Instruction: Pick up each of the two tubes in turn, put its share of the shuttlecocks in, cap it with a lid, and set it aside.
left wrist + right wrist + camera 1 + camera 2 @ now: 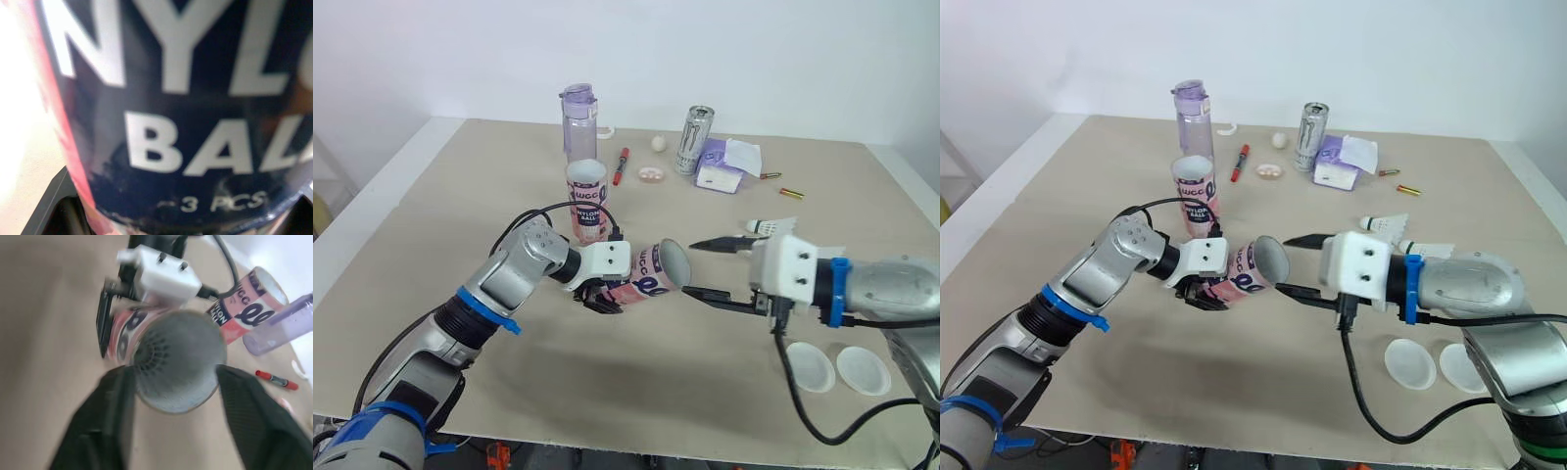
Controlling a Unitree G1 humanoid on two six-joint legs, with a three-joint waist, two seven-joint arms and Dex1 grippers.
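Note:
My left gripper (605, 292) is shut on a pink shuttlecock tube (651, 271), held tilted nearly level above the table with its open mouth toward the right arm. The left wrist view shows its dark label (186, 98) close up. A shuttlecock (152, 351) sits deep inside this tube. My right gripper (690, 267) is open and empty just in front of the mouth, one finger on each side of the rim. A second pink tube (587, 201) stands upright behind. Loose shuttlecocks (1383, 224) lie beyond the right wrist. Two white lids (810, 366) rest near the front right edge.
At the back stand a purple bottle (578, 122) and an energy drink can (694, 139). Near them lie a red marker (620, 164), a tissue pack (724, 164), a small ball (658, 143) and small red bits (791, 193). The beige table (440, 225) is bare on the left.

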